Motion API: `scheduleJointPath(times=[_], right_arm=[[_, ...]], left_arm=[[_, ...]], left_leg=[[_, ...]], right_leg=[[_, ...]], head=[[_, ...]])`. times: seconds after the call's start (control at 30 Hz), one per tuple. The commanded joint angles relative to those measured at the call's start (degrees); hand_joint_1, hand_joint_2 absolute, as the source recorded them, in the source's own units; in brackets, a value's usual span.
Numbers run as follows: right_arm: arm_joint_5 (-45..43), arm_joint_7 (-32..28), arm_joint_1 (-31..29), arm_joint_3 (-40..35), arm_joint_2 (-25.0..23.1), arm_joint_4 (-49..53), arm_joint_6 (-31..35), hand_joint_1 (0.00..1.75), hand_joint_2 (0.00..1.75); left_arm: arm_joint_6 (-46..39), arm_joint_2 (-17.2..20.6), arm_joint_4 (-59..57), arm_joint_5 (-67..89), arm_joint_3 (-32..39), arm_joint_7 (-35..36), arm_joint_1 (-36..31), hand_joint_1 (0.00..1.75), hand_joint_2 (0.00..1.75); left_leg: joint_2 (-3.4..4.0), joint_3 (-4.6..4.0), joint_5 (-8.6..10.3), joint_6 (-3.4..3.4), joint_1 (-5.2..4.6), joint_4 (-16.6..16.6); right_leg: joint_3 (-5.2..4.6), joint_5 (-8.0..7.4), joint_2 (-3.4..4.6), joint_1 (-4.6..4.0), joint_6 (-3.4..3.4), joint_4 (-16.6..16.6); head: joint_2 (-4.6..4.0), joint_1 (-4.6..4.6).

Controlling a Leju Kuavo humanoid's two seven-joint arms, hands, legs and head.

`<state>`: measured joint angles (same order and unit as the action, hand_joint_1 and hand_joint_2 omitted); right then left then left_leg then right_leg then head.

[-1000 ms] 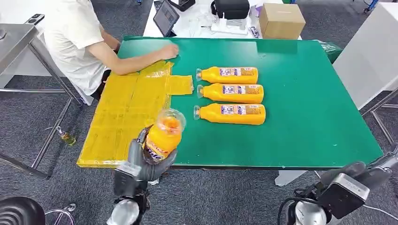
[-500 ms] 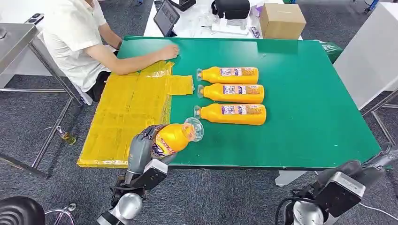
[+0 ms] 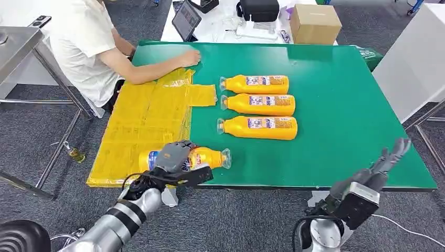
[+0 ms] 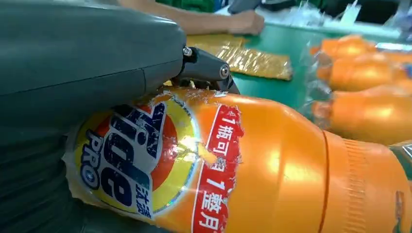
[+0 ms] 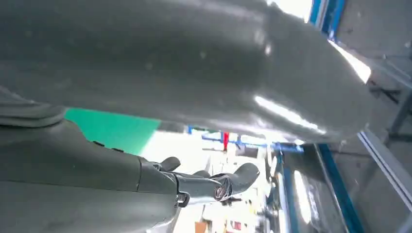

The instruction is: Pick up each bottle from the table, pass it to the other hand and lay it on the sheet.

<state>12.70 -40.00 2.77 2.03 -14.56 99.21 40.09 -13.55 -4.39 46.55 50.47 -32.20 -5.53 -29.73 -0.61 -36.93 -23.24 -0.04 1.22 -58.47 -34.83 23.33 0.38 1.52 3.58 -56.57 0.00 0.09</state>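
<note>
**Laying the bottle on the sheet**

The left robot hand (image 3: 176, 156) grips an orange bottle (image 3: 204, 157) lying on its side at the near edge of the green tabletop (image 3: 341, 131). Its base end is over the yellow sheet (image 3: 141, 121); its neck reaches onto bare green. Whether it rests fully down is hard to judge. The right robot hand (image 3: 385, 160) is raised over the near right part of the tabletop, fingers spread, holding nothing. Next comes loosening the grip, then one of the three bottles (image 3: 260, 127) waiting mid-table.
</note>
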Motion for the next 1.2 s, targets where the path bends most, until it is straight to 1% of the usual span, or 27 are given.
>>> scheduleJointPath(times=[0.03, 0.07, 0.1, 0.13, 0.17, 0.2, 0.23, 0.27, 0.3, 0.33, 0.37, 0.4, 0.5, 0.53, 0.6, 0.63, 0.7, 0.73, 0.77, 0.8, 0.83, 0.87, 0.97, 1.03, 1.07, 1.17, 1.2], right_arm=[[-3.2, 0.0, -3.7, -6.1, 4.3, -10.9, -0.1, 0.00, 0.00], [-3.7, 0.0, -3.9, -6.3, 4.2, -11.5, -0.1, 0.00, 0.00], [-4.4, 0.0, -3.9, -6.7, 4.4, -11.9, -0.1, 0.00, 0.00], [-4.5, 0.0, -3.9, -7.0, 4.4, -12.3, -0.1, 0.00, 0.00], [-4.3, 0.0, -3.8, -6.8, 4.4, -12.5, -0.1, 0.00, 0.00], [-4.6, 0.0, -3.6, -6.7, 4.4, -13.0, -0.1, 0.00, 0.00], [-4.9, 0.0, -3.6, -6.6, 4.4, -13.2, -0.1, 0.00, 0.00], [-5.2, 0.0, -3.5, -6.5, 4.5, -13.6, -0.1, 0.00, 0.00], [-5.3, 0.0, -3.5, -6.6, 4.6, -13.7, -0.1, 0.00, 0.00], [-5.6, 0.0, -3.7, -6.9, 4.9, -14.0, -0.1, 0.00, 0.00], [-5.7, 0.0, -3.7, -7.1, 5.0, -14.1, -0.1, 0.00, 0.00], [-5.7, 0.0, -3.8, -7.2, 5.0, -14.2, -0.1, 0.00, 0.00], [-5.7, 0.0, -3.9, -7.3, 5.0, -14.4, -0.1, 0.00, 0.00], [-5.8, 0.0, -3.9, -7.3, 5.0, -14.4, -0.1, 0.00, 0.00], [-7.9, 0.0, -4.2, -7.8, 5.4, -15.5, -0.9, 0.00, 0.00], [-7.9, 0.0, -4.4, -7.8, 5.5, -15.8, -0.9, 0.00, 0.00], [-8.4, 0.0, -4.5, -7.5, 5.6, -16.6, -1.4, 0.00, 0.00], [-8.3, 0.0, -4.6, -7.5, 5.7, -17.0, -1.3, 0.00, 0.00], [-8.4, 0.0, -4.6, -7.4, 5.7, -17.3, -1.4, 0.00, 0.00], [-8.4, 0.0, -4.4, -7.1, 5.6, -18.0, -1.5, 0.00, 0.00], [-8.3, 0.0, -4.2, -7.1, 5.6, -18.3, -1.9, 0.00, 0.00], [-8.3, 0.0, -4.2, -7.2, 5.7, -18.5, -1.8, 0.00, 0.00], [-8.3, 0.0, -4.2, -7.2, 5.7, -18.5, -1.8, 0.00, 0.00], [-8.1, 0.0, -4.3, -7.4, 5.8, -19.0, -1.8, 0.00, 0.00], [-8.0, 0.0, -4.4, -7.4, 5.8, -19.0, -1.5, 0.00, 0.00], [-7.6, 0.0, -3.9, -7.3, 6.1, -18.2, -0.7, 0.00, 0.00], [-7.5, 0.0, -3.7, -7.2, 6.2, -17.9, -0.5, 0.00, 0.00]], left_arm=[[5.7, -1.4, -19.8, -1.2, 1.1, -0.2, -10.5, 1.54, 1.75], [6.6, -1.5, -20.7, -1.2, 1.1, -0.2, -11.2, 1.73, 1.75], [7.0, -1.6, -21.4, -2.2, 1.9, -0.7, -11.5, 1.73, 1.75], [7.2, -1.6, -21.7, -2.8, 2.4, -0.9, -11.6, 1.59, 1.75], [7.0, -1.5, -21.9, -2.9, 2.6, -1.0, -11.6, 0.98, 1.75], [6.6, -1.3, -22.1, -2.7, 2.5, -0.7, -11.6, 0.73, 1.75], [6.5, -1.3, -22.3, -2.6, 2.5, -0.5, -11.6, 0.75, 1.75], [6.1, -1.2, -22.3, -2.8, 2.8, -0.3, -11.6, 0.73, 1.75], [6.1, -1.2, -22.3, -3.0, 3.0, -0.3, -11.6, 0.52, 1.75], [6.9, -1.5, -22.1, -5.6, 5.1, -2.0, -11.2, 0.19, 1.75], [8.4, -1.6, -22.0, -7.5, 6.4, -3.4, -11.1, 0.00, 1.75], [8.7, -1.5, -21.9, -8.1, 6.7, -3.7, -11.0, 0.00, 1.75], [9.2, -1.4, -21.8, -8.8, 7.2, -4.2, -11.1, 0.00, 1.75], [9.4, -1.4, -21.8, -8.9, 7.3, -4.4, -11.0, 0.00, 1.75], [8.8, -0.9, -21.3, -8.1, 6.3, -4.4, -11.2, 0.00, 1.75], [9.3, -0.9, -21.3, -8.4, 6.4, -4.5, -11.2, 0.00, 1.75], [11.3, -0.7, -21.2, -9.3, 6.4, -5.4, -11.1, 0.00, 1.75], [11.8, -0.6, -21.0, -9.4, 6.1, -5.5, -11.0, 0.00, 1.75], [12.1, -0.4, -21.0, -9.4, 5.9, -5.6, -10.8, 0.00, 1.75], [12.5, -0.1, -20.7, -10.2, 6.3, -6.1, -10.3, 0.00, 1.75], [12.6, 0.1, -20.5, -11.4, 7.1, -7.1, -9.8, 0.00, 1.75], [12.7, 0.2, -20.3, -11.8, 7.2, -7.6, -9.7, 0.00, 1.75], [12.7, 0.2, -20.3, -11.8, 7.2, -7.6, -9.7, 0.00, 1.75], [12.6, 0.0, -19.5, -12.8, 7.7, -8.7, -9.5, 0.00, 1.75], [11.8, 0.0, -18.2, -13.3, 7.8, -10.2, -9.0, 0.00, 1.75], [4.6, -2.0, -10.3, -17.0, 10.4, -13.9, -5.1, 0.00, 1.75], [3.5, -2.5, -8.1, -18.0, 10.8, -15.1, -4.0, 0.00, 1.75]], left_leg=[[0.17, 0.36, -0.06, 0.07, 0.06, 0.1], [0.21, 0.41, -0.06, 0.09, 0.06, 0.1], [0.20, 0.32, -0.06, 0.06, 0.05, 0.1], [0.26, 0.40, -0.07, 0.08, 0.06, 0.1], [0.20, 0.31, -0.05, 0.05, 0.05, 0.1], [0.20, 0.40, -0.06, 0.07, 0.05, 0.1], [0.24, 0.49, -0.09, 0.08, 0.05, 0.1], [0.16, 0.36, -0.03, 0.02, 0.02, 0.1], [0.21, 0.44, -0.06, 0.04, 0.03, 0.1], [0.25, 0.52, -0.08, 0.06, 0.06, 0.1], [0.27, 0.57, -0.10, 0.07, 0.06, 0.1], [0.23, 0.44, -0.06, 0.04, 0.06, 0.1], [0.28, 0.49, -0.07, 0.05, 0.05, 0.1], [0.19, 0.34, -0.05, 0.02, 0.06, 0.0], [0.16, 0.49, -0.09, 0.06, 0.05, 0.1], [0.14, 0.33, -0.03, 0.02, 0.04, 0.1], [0.27, 0.51, -0.10, 0.08, 0.05, 0.1], [0.21, 0.37, -0.05, 0.03, 0.03, 0.1], [0.25, 0.47, -0.08, 0.06, 0.04, 0.1], [0.26, 0.52, -0.10, 0.06, 0.06, 0.1], [0.19, 0.37, -0.04, 0.02, 0.03, 0.1], [0.26, 0.52, -0.06, 0.03, 0.05, 0.1], [0.19, 0.36, -0.03, 0.01, 0.03, 0.1], [0.24, 0.46, -0.06, 0.04, 0.03, 0.1], [0.28, 0.52, -0.09, 0.06, 0.05, 0.1], [0.18, 0.36, -0.05, 0.03, 0.01, 0.1], [0.16, 0.44, -0.08, 0.06, 0.01, 0.1]], right_leg=[[0.34, -0.01, 0.08, -0.11, -0.19, 0.1], [0.38, -0.02, 0.11, -0.12, -0.23, 0.2], [0.28, -0.02, 0.12, -0.10, -0.16, 0.1], [0.33, -0.03, 0.17, -0.12, -0.20, 0.1], [0.23, -0.04, 0.13, -0.09, -0.15, 0.1], [0.32, -0.04, 0.12, -0.10, -0.22, 0.1], [0.40, -0.04, 0.13, -0.11, -0.28, 0.2], [0.28, -0.07, 0.10, -0.06, -0.24, 0.1], [0.37, -0.07, 0.12, -0.08, -0.28, 0.1], [0.44, -0.07, 0.15, -0.11, -0.32, 0.2], [0.49, -0.06, 0.15, -0.13, -0.35, 0.2], [0.35, -0.08, 0.14, -0.10, -0.29, 0.1], [0.38, -0.07, 0.16, -0.11, -0.34, 0.1], [0.24, -0.07, 0.11, -0.10, -0.27, 0.1], [0.41, -0.01, 0.03, -0.11, -0.33, 0.1], [0.28, -0.06, 0.07, -0.08, -0.24, 0.1], [0.45, -0.04, 0.15, -0.12, -0.33, 0.1], [0.32, -0.07, 0.12, -0.08, -0.26, 0.1], [0.42, -0.05, 0.14, -0.10, -0.31, 0.1], [0.47, -0.04, 0.14, -0.12, -0.35, 0.1], [0.33, -0.07, 0.11, -0.08, -0.28, 0.1], [0.46, -0.07, 0.16, -0.11, -0.34, 0.2], [0.32, -0.08, 0.12, -0.08, -0.27, 0.1], [0.42, -0.06, 0.14, -0.10, -0.33, 0.1], [0.47, -0.05, 0.16, -0.12, -0.36, 0.1], [0.34, -0.06, 0.11, -0.06, -0.26, 0.1], [0.43, -0.02, 0.06, -0.06, -0.30, 0.1]], head=[[0.00, 0.00], [0.00, -0.02], [0.00, 0.00], [0.00, -0.02], [0.00, -0.02], [0.00, -0.02], [0.00, 0.00], [0.00, -0.02], [0.00, 0.00], [0.00, -0.02], [0.00, 0.00], [0.00, 0.00], [0.00, -0.02], [0.00, -0.02], [0.00, 0.00], [0.00, -0.02], [0.00, -0.02], [0.00, 0.00], [0.00, 0.00], [0.00, 0.00], [0.00, -0.02], [0.00, -0.02], [0.00, -0.02], [0.00, -0.02], [0.00, 0.00], [0.00, 0.00], [0.00, -0.02]])
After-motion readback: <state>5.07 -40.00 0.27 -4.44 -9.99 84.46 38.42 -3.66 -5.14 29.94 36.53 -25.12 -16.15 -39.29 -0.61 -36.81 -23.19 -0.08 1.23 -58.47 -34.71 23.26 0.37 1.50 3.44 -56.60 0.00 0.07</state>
